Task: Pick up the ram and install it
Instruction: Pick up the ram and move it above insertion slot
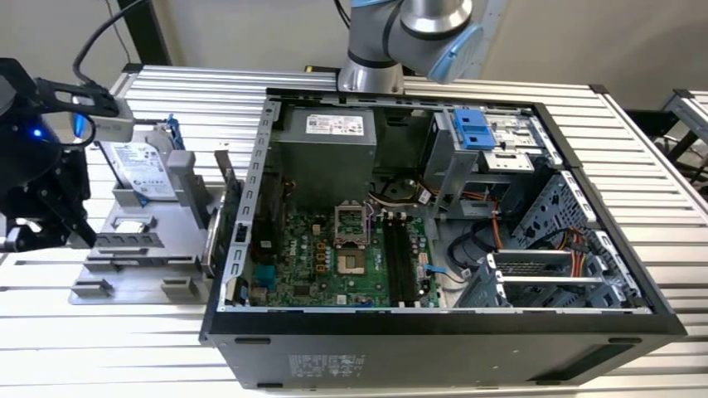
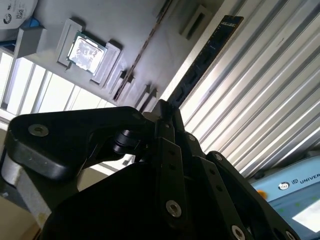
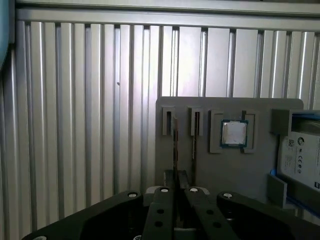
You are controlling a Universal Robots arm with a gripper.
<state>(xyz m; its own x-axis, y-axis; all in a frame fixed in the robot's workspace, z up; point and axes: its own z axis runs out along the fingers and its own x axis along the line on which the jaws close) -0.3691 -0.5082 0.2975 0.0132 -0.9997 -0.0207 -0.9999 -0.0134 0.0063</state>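
The ram (image 2: 205, 55) is a long dark stick with chips along its face. One end sits between my fingertips. It runs away from them along the edge of the grey parts tray (image 2: 130, 30). In the first wrist view the ram (image 3: 175, 145) is a thin edge-on line reaching up to a slot in the tray. My gripper (image 2: 162, 107) is shut on the ram's near end. In the exterior view my gripper (image 1: 80, 235) hangs at the tray's left side, by the ram (image 1: 122, 240).
The tray (image 1: 144, 282) also carries a hard drive (image 1: 142, 170) and a processor chip (image 3: 234, 133). An open computer case (image 1: 443, 323) lies to the exterior view's right, with black memory slots (image 1: 404, 257) on its green board. Ribbed metal table all around.
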